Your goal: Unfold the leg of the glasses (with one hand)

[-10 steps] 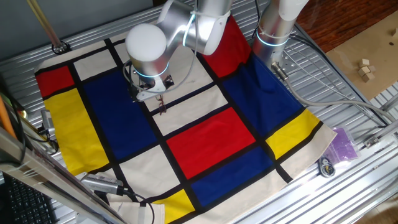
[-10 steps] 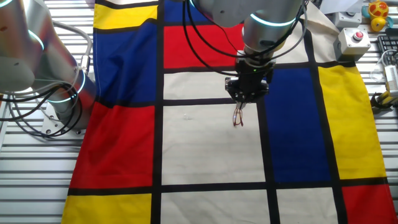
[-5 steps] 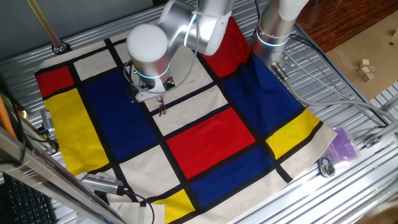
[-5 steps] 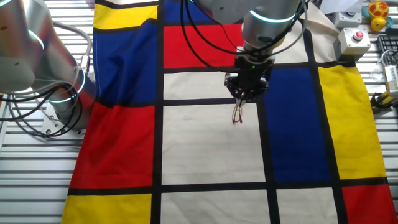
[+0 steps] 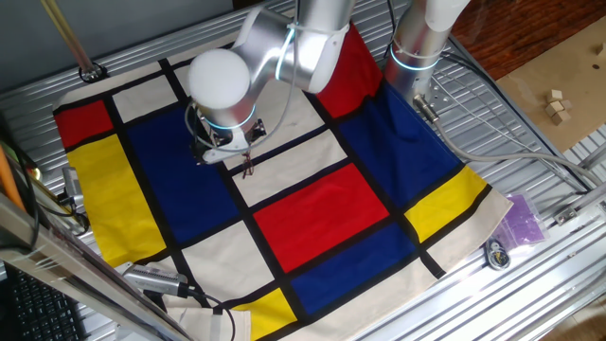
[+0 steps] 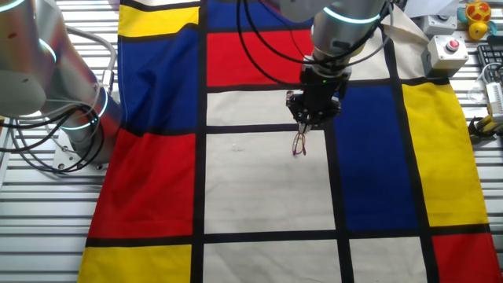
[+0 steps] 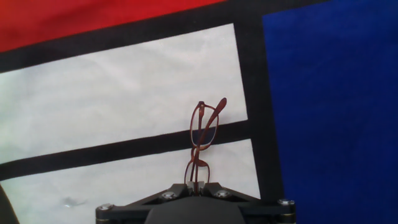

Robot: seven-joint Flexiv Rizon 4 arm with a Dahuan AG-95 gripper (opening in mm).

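- The gripper (image 7: 196, 185) is pinched closed on the glasses (image 7: 202, 140), lifted over the checked cloth (image 7: 112, 106).
- The leg (image 7: 213, 119) angles out (far end).

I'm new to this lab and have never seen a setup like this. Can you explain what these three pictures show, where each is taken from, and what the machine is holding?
The silver machine is a robot arm with a two-fingered pincer at its tip. Two pictures come from fixed cameras that look at the table from different sides. The third comes from a camera on the hand itself, looking along the fingers.

A cloth of red, blue, yellow and cream squares with black bands covers the table. The pincer is shut on the glasses, a small pair with thin reddish-brown wire rims, gripped at one end and hanging over a cream square. A second arm stands at the cloth's edge.
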